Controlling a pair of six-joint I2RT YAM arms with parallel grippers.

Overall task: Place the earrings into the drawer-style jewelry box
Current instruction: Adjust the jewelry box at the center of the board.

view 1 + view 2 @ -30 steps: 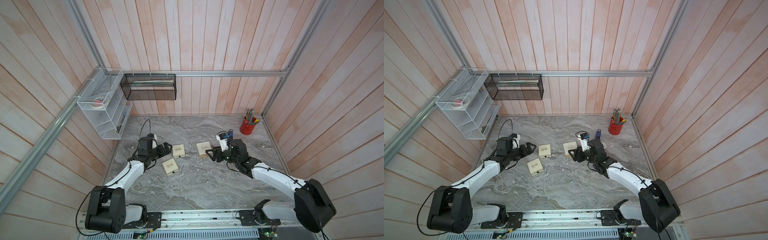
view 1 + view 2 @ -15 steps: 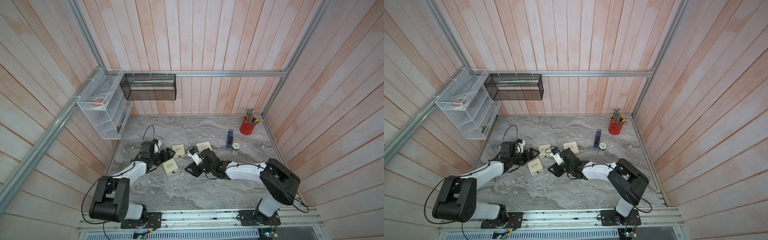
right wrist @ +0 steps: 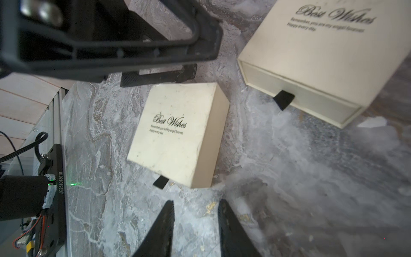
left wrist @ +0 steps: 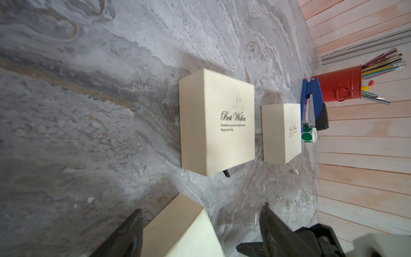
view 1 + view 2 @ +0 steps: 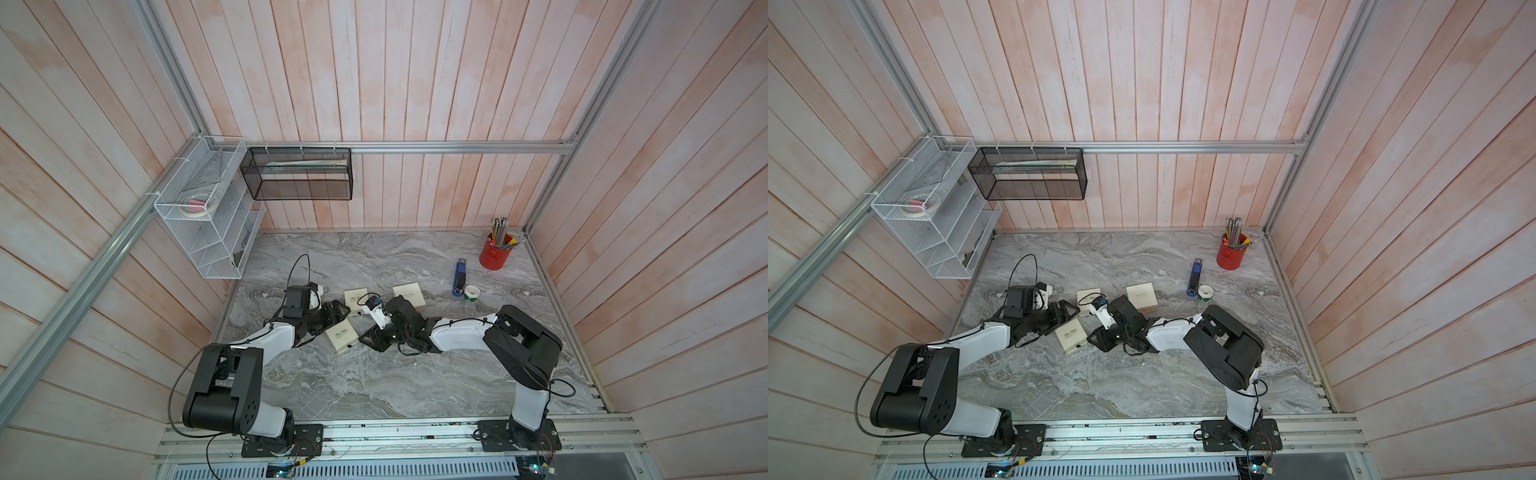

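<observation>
We are bringing the barely-parted right gripper (image 3: 196, 201) in from three o'clock to the shut cream cardboard drawer box (image 3: 178, 138) our spread left gripper (image 4: 200, 208) straddles.

Robot lab cell, aluminium frame (image 5: 457, 146), plank walls (image 5: 395, 75), marble tabletop (image 5: 395, 382)

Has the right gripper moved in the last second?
Yes. In a top view the right gripper has swung away from the red pencil cup, toward the left arm's side and the table's near edge. It now sits beside the nearest jewelry box.
</observation>
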